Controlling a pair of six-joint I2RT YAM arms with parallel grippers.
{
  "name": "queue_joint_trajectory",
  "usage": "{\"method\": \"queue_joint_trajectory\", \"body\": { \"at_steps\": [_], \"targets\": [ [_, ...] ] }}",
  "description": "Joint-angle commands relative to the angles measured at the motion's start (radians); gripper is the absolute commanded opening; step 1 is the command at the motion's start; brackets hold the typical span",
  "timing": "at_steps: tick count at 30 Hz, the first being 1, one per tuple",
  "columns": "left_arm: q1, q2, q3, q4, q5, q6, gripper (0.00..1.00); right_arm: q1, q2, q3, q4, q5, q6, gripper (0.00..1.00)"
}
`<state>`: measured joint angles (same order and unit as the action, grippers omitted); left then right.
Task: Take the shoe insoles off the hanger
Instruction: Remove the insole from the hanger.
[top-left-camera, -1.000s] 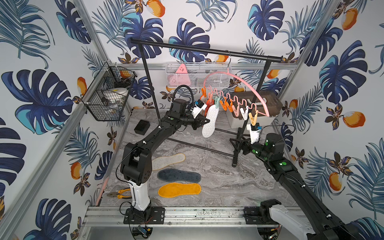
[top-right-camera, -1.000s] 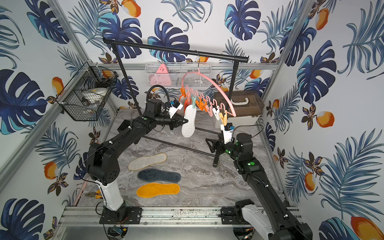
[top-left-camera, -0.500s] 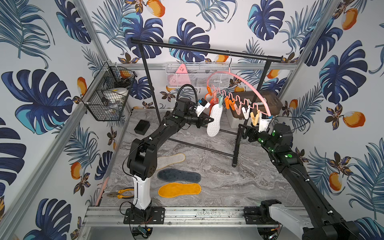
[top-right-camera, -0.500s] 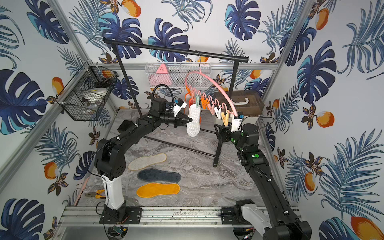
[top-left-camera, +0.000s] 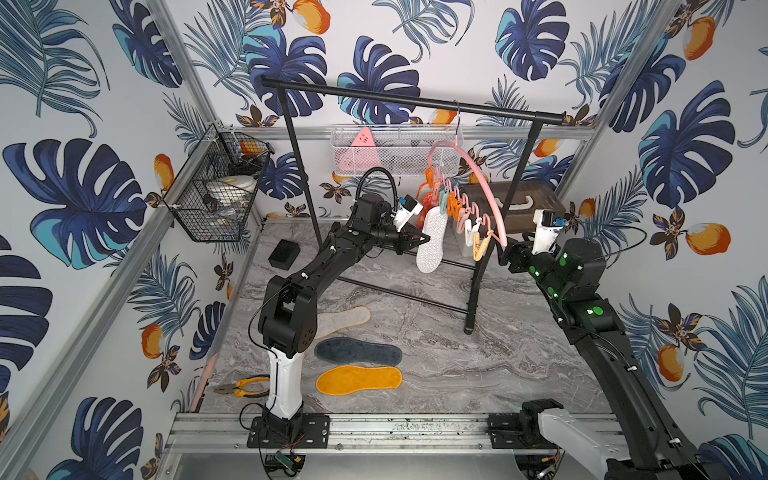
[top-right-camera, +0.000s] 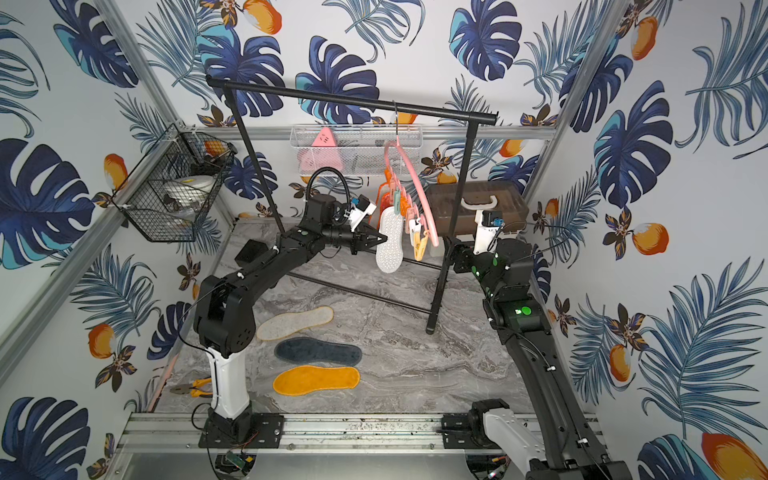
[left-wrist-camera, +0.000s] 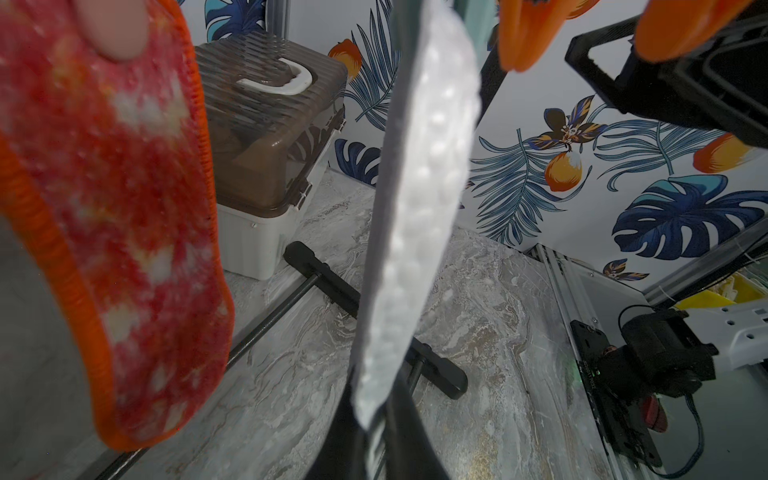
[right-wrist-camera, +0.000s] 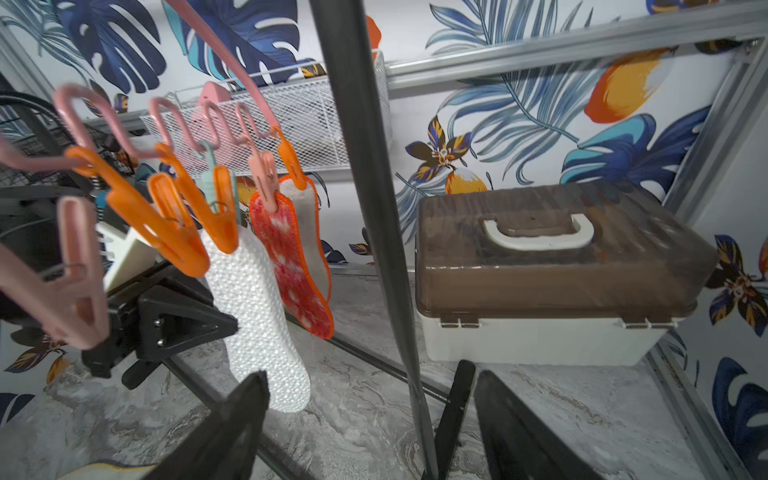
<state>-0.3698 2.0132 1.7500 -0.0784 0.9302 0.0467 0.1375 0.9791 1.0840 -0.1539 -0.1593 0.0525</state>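
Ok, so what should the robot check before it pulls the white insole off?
1. Jaws of the left gripper shut on the white insole: ok.
2. Insole freed from the hanger's clips: not ok, it hangs from them by its top.
3. Jaws of the right gripper open and empty: ok.
4. Clear way from the right gripper to the clips: not ok, the black rail post stands right in front of its jaws.
5. Bare table to drop it on: ok.

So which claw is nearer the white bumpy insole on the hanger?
Left. The left claw is pinched on the edge of the white insole; the right claw hangs open beyond the black rack post, well apart from it.
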Motion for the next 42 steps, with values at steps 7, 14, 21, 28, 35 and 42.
{"method": "queue_joint_trajectory", "body": {
  "at_steps": [7, 14, 21, 28, 35, 42],
  "targets": [
    [-0.017, -0.008, 0.008, -0.023, 0.041, -0.007, 0.13, 0.012, 0.002, 0.159, -0.036, -0.382, -0.010, 0.73],
    [-0.019, -0.025, -0.001, -0.024, 0.074, -0.014, 0.13, 0.037, 0.051, 0.219, -0.047, -0.436, 0.014, 0.71],
    [-0.020, -0.057, -0.040, 0.034, 0.152, -0.074, 0.14, 0.035, 0.182, 0.291, -0.129, -0.440, 0.019, 0.71],
    [-0.020, -0.056, -0.046, 0.055, 0.169, -0.090, 0.14, 0.036, 0.278, 0.311, -0.071, -0.385, 0.055, 0.70],
    [-0.020, -0.054, -0.055, 0.122, 0.229, -0.158, 0.14, 0.040, 0.351, 0.329, -0.007, -0.373, 0.102, 0.63],
    [-0.020, -0.073, -0.068, 0.163, 0.263, -0.199, 0.14, 0.061, 0.395, 0.339, 0.044, -0.349, 0.125, 0.59]
  ]
}}
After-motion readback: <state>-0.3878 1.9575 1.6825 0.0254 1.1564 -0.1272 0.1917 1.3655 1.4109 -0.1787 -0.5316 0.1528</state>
